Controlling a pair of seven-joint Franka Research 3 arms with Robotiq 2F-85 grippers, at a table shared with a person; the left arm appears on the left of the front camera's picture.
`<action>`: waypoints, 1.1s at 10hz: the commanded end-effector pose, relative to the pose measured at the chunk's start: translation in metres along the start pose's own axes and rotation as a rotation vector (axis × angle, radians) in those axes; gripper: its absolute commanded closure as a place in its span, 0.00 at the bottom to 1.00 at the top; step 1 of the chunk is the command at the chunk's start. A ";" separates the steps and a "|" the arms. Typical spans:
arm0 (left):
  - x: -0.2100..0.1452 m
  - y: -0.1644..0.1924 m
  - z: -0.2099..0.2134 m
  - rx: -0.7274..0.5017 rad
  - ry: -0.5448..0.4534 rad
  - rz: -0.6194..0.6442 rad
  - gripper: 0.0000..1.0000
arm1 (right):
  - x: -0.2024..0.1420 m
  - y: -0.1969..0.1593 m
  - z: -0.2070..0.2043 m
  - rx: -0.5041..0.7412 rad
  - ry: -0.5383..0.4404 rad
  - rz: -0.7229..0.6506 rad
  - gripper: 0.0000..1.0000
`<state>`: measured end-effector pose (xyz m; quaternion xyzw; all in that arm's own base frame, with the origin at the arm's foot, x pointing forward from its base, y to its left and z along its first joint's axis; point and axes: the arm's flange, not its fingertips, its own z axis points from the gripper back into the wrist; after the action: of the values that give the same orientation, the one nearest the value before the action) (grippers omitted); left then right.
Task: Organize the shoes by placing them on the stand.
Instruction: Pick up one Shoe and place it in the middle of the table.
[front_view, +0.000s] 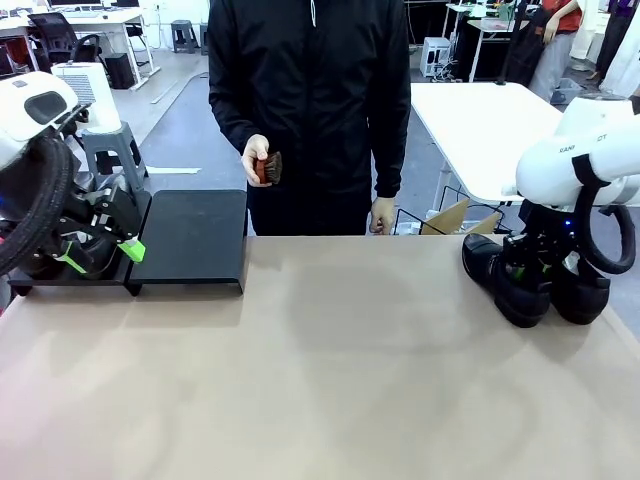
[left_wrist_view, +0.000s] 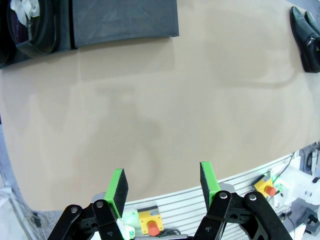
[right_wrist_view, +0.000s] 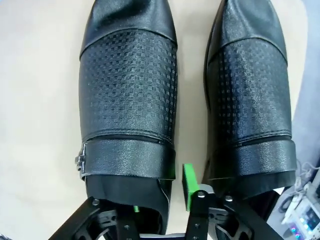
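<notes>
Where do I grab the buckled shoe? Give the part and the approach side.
Take the buckled shoe by the thin collar wall that faces the other shoe, coming straight down from above: one finger inside the upward-facing opening, one in the gap between the two. The textured upper looks too broad and rounded to span. The right pincer stands that way.

Beige table (front_view: 320, 380), black stand (front_view: 190, 240), four shoes (front_view: 508, 280)

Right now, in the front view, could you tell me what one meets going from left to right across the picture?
The left gripper, bare stand platform, person's hand with brown brush, pair of shoes.
</notes>
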<state>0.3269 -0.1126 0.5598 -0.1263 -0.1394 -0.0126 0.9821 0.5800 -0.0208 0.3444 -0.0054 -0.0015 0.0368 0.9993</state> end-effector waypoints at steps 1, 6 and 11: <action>-0.001 0.002 0.002 -0.022 0.007 -0.006 0.24 | -0.001 -0.007 0.006 -0.015 -0.007 0.036 1.00; -0.001 0.002 0.002 -0.022 0.007 -0.006 0.24 | -0.008 -0.004 0.012 0.015 0.004 0.048 1.00; -0.001 0.002 0.002 -0.022 0.007 -0.006 0.24 | -0.085 0.060 0.089 0.192 -0.168 -0.038 1.00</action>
<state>0.3269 -0.1126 0.5598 -0.1263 -0.1394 -0.0126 0.9821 0.5229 0.0211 0.4133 0.0667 -0.0452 0.0280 0.9964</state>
